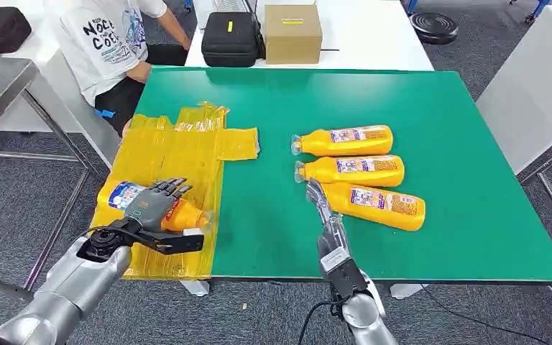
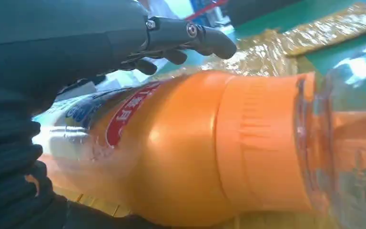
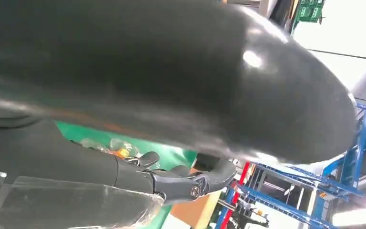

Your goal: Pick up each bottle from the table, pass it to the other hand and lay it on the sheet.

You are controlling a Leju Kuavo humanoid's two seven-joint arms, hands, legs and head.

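Lying on the yellow sheet (image 1: 180, 154), a bottle (image 1: 151, 204) is being held by the left hand (image 1: 159, 205), while the right hand (image 1: 321, 205) is reaching with fingers (image 1: 315, 192) extended, toward another bottle (image 1: 377, 205).

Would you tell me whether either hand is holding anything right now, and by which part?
The left hand grips an orange bottle around its body, over the yellow sheet. The right hand holds nothing.
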